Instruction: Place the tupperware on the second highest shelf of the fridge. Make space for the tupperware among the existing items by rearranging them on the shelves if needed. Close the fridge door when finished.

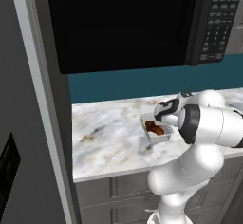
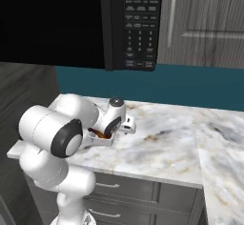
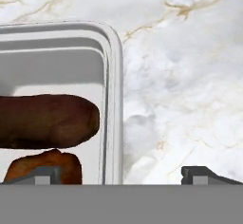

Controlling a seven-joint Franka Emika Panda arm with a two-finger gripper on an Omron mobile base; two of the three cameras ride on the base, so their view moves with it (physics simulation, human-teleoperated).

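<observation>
Gripper (image 3: 122,173) jaws spread wide, holding nothing. In the hand view one fingertip (image 3: 40,174) sits over the inside of the tupperware (image 3: 57,104), above the brown food, the other fingertip is over bare marble outside it, so the jaws straddle the container's side wall. Cannot tell if either pad touches the rim; looks just above it.

Tupperware (image 1: 156,129) sits flat on the marble counter (image 1: 109,137), roughly mid-depth, right of the counter's left end. Brown food pieces (image 3: 45,121) inside: one long dark piece, one smaller reddish-brown piece below it in the hand view. In the right base view the tupperware (image 2: 102,137) is partly hidden behind the wrist, its front wall and brown food show.

Edges and room: open counter to the left of the container as far as the fridge (image 1: 33,123) side wall; open marble also to the far side up to the teal backsplash (image 1: 142,83). Near counter edge is close in front of the container, with grey drawers (image 2: 133,193) below. Counter runs on far to the right in the right base view. Black microwave (image 2: 86,24) hangs overhead, well above the hand.

Hidden or cut off: the gripper fingers in both base views are covered by the hand and forearm. Fridge door (image 1: 12,161) cut by left frame edge, only part of its black panel (image 1: 7,171) visible; the part of the door in view covers the fridge front there. Container's left part runs out of the hand view.
</observation>
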